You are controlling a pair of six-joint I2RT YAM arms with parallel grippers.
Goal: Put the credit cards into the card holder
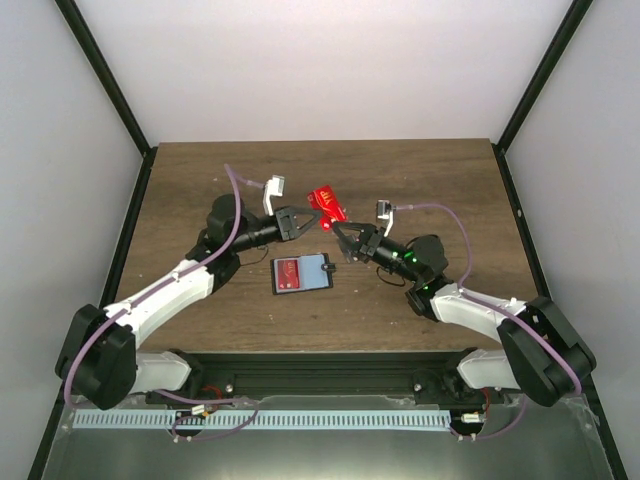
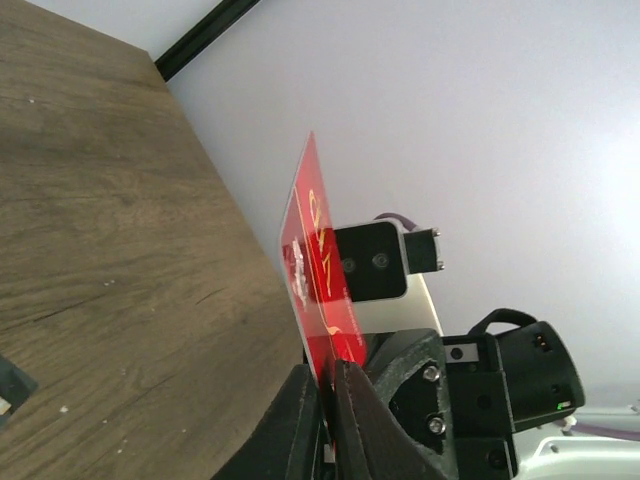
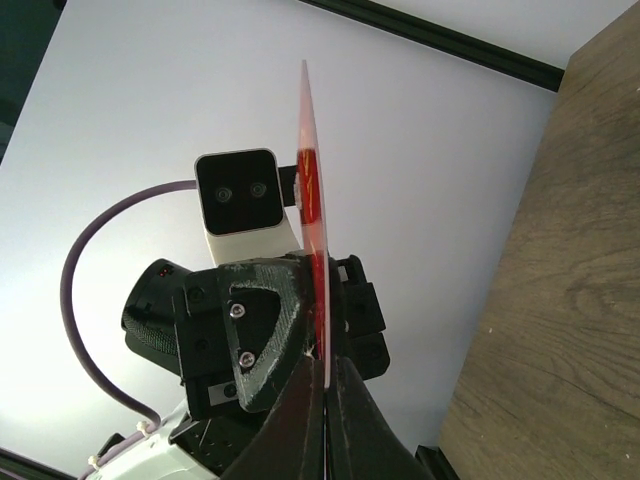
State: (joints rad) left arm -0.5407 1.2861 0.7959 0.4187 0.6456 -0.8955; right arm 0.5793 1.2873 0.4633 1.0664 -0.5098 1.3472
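Top external view: both arms meet above the middle of the wooden table [image 1: 200, 180], and a red card [image 1: 325, 205] with gold marks hangs in the air between them. The left gripper [image 1: 312, 216] is clamped on it from the left and the right gripper [image 1: 337, 230] from the right, their tips just beside each other.

The card holder [image 1: 301, 273] lies flat on the table nearer the arm bases, apart from both grippers, with a red patch and a pale patch showing on its face.

In the left wrist view the card [image 2: 318, 270] stands on edge, pinched at its lower end by the left gripper [image 2: 325, 385], with the other arm's black body close behind it. In the right wrist view the card [image 3: 312, 200] is seen edge-on, gripped by the right gripper [image 3: 325, 390].
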